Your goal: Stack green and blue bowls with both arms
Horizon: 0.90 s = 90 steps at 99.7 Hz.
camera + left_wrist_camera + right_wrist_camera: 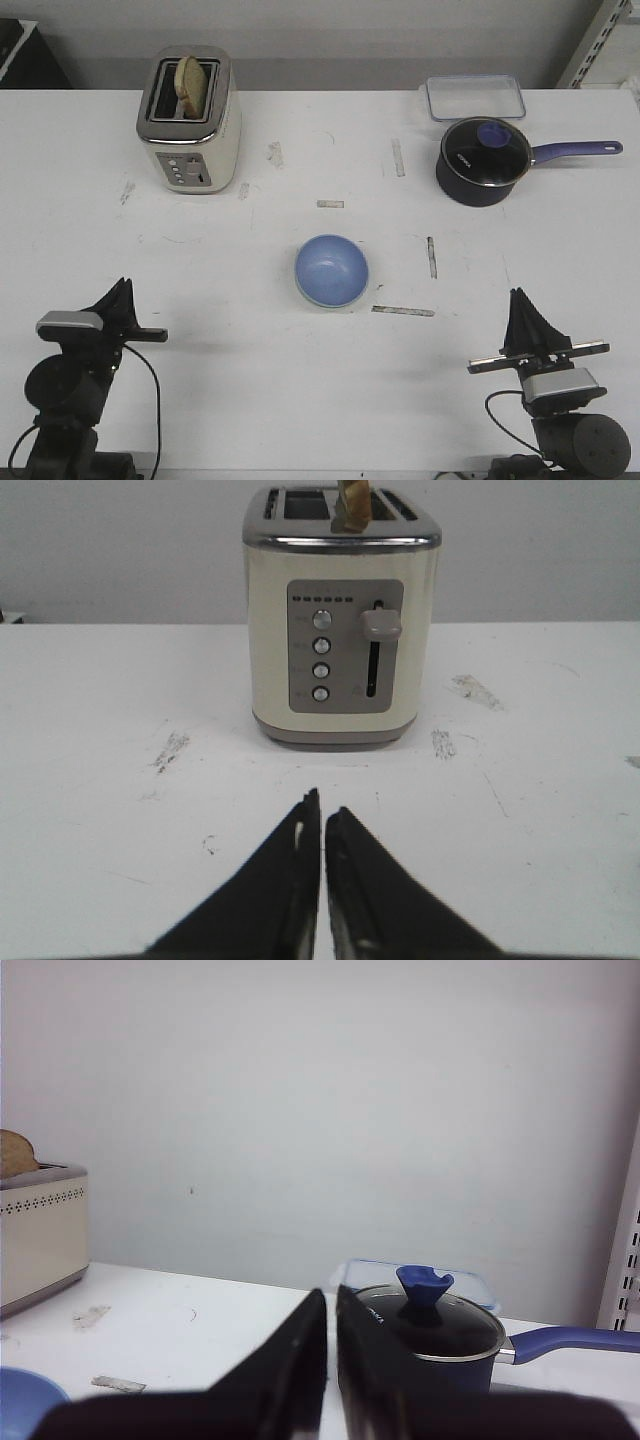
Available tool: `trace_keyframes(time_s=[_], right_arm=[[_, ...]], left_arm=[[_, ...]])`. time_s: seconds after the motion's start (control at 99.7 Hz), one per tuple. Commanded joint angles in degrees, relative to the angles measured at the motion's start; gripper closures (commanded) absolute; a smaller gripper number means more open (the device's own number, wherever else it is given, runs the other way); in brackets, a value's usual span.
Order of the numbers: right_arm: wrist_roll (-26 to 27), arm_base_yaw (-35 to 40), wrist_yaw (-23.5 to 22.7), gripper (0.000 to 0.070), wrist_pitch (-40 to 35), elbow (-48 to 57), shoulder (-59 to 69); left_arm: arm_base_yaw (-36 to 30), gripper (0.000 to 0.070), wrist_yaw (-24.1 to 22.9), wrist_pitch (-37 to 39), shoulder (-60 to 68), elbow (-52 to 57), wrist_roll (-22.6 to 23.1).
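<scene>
The periwinkle blue bowl (pixel 331 269) sits upright at the table's middle. A thin pale mint edge (pixel 325 302) shows under its near rim, so the green bowl seems to lie beneath it, mostly hidden. A sliver of the blue bowl shows in the right wrist view (pixel 22 1400). My left gripper (pixel 122 287) is shut and empty, well above the table at the front left, pointing at the toaster. My right gripper (pixel 518 296) is shut and empty at the front right. Both are well apart from the bowls. The left jaws (pixel 320 806) and right jaws (pixel 331 1296) stand nearly touching.
A cream toaster (pixel 188 120) with a slice of toast stands at the back left, also in the left wrist view (pixel 340 620). A dark navy lidded saucepan (pixel 484 160) and a clear lidded container (pixel 475 98) stand at the back right. Tape strips (pixel 403 311) lie on the white table.
</scene>
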Motion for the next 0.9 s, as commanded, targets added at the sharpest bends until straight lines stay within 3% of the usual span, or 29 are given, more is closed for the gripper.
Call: trace_keyframes(time_s=[0.0, 0.572, 0.892], right_arm=[[-0.48, 0.02, 0.07, 0.0696, 0.57, 0.11, -0.02], [-0.48, 0.02, 0.07, 0.0696, 0.59, 0.11, -0.02], [-0.48, 0.02, 0.07, 0.0696, 0.57, 0.11, -0.02]], left_arm=[[0.04, 0.0699, -0.11, -0.68, -3.41, -0.17, 0.46], [0.00, 0.0699, -0.24, -4.79, -18.69, -0.76, 0.96], [0.00, 0.0699, -1.57, 1.66, -19.54, -10.12, 0.92]])
